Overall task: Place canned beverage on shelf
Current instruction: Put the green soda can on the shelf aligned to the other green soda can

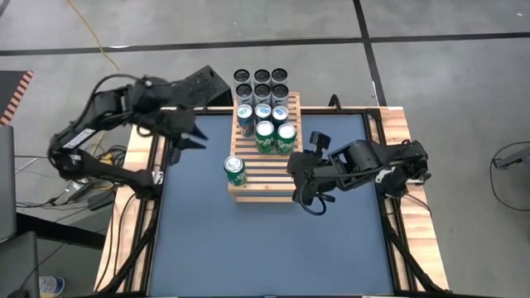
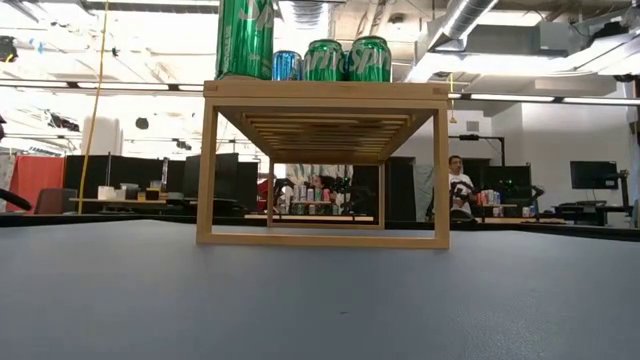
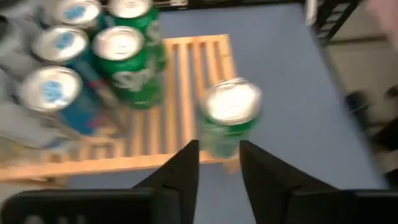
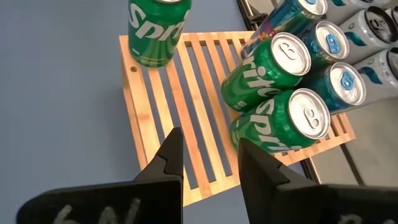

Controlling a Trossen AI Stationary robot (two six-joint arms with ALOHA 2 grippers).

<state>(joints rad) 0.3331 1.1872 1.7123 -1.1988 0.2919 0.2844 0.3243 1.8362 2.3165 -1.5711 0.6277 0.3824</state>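
The left gripper (image 1: pixel 197 136) is being held empty, fingers narrowly parted, left of the shelf (image 1: pixel 265 184). A green can (image 1: pixel 235 170) is standing at its left edge. The right gripper (image 1: pixel 312 201), narrowly parted, is being held empty beside it. Only the low view is showing a person (image 2: pixel 458 185).

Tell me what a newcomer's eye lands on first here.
The wooden slatted shelf in the middle of the blue table, with green and blue cans packed at its far end. One green Sprite can stands alone at the left front corner. The left gripper hangs empty left of the shelf, the right gripper at its right front corner.
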